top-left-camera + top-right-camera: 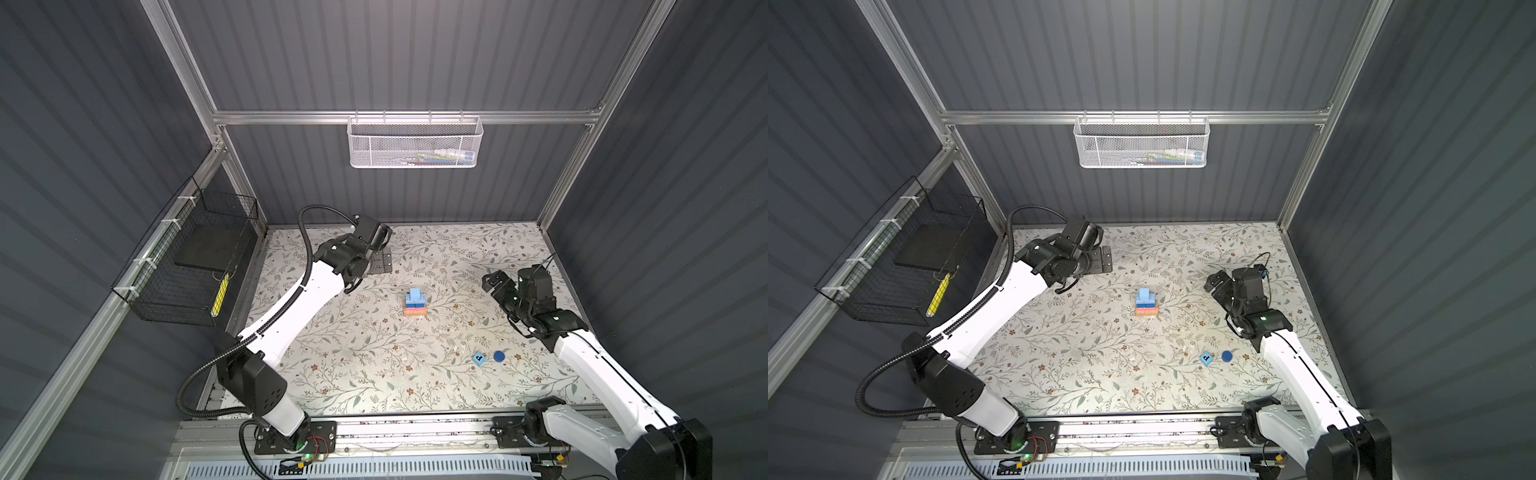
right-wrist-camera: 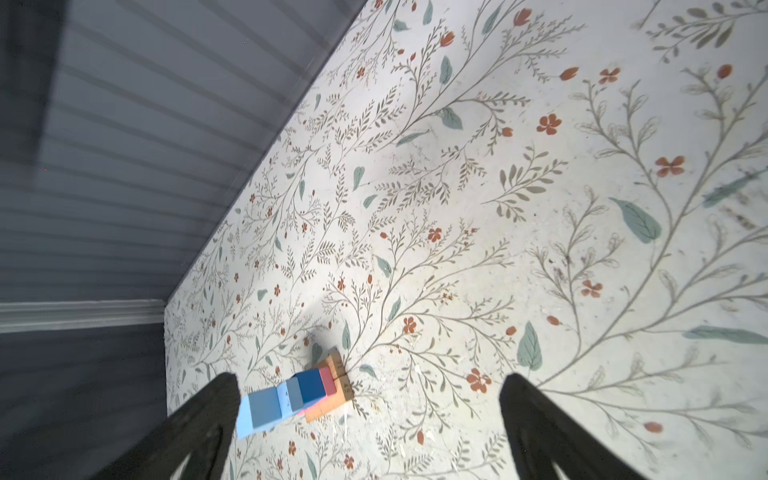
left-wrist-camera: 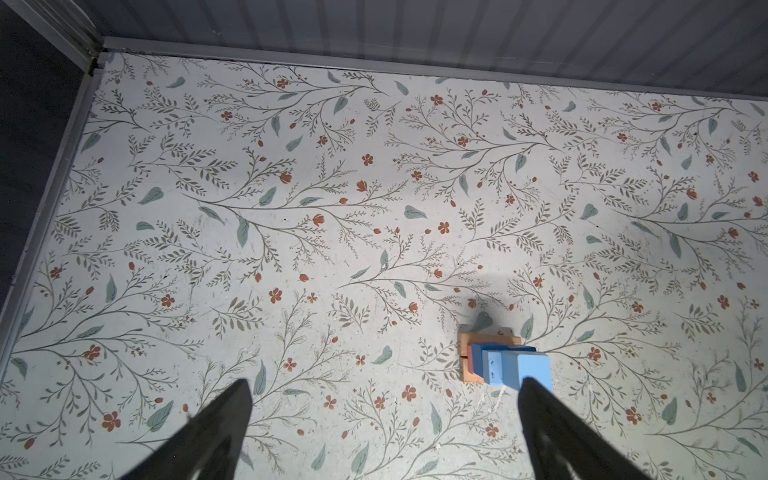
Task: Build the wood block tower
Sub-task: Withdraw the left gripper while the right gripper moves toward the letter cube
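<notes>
Left wrist view: 2 dark fingers (image 3: 220, 428) of the left gripper (image 3: 385, 381) stand spread wide and hold nothing, with only the floral table (image 3: 291, 208) between them. The wood block tower (image 3: 503, 361) shows beside 1 fingertip: tan bars at the base, then a pink bar, dark blue blocks, and a light blue cube on top.

In both top views this gripper (image 1: 380, 262) hangs toward the back wall, apart from the tower (image 1: 414, 303), which stands mid-table. Its wrist is bent, and the white forearm slants down to the base at the front left.

The right gripper (image 2: 368, 376) is also spread wide and empty. It points at the tower (image 2: 299, 395) from the right side (image 1: 492, 280), well apart, with its forearm running back to the front-right base.

A loose lettered light blue cube (image 1: 479, 358) and a dark blue cylinder (image 1: 499, 356) lie just beside each other near the front right.
</notes>
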Motion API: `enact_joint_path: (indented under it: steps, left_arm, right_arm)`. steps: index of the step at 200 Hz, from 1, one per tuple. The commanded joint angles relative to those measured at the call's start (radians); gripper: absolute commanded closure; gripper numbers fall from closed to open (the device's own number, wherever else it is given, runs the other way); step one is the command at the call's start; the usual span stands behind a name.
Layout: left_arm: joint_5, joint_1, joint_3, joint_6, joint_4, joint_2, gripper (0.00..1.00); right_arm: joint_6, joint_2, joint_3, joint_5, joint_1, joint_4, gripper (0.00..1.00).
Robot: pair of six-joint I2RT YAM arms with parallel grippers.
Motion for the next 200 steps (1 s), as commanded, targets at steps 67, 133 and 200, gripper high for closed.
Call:
enact_joint_path:
  steps: [67, 133, 200]
  left_arm:
    - [-0.012, 0.0, -0.169, 0.036, 0.109, -0.082, 0.0]
    - [0.011, 0.0, -0.201, 0.035, 0.121, -0.083, 0.0]
    - [0.035, 0.0, -0.202, 0.029, 0.123, -0.058, 0.0]
  right_arm:
    - [-0.179, -0.043, 0.012, -0.157, 0.147, -0.458, 0.15]
    - [-0.041, -0.039, -0.135, -0.126, 0.311, -0.465, 0.17]
    - [0.027, -0.023, -0.233, -0.114, 0.326, -0.395, 0.15]
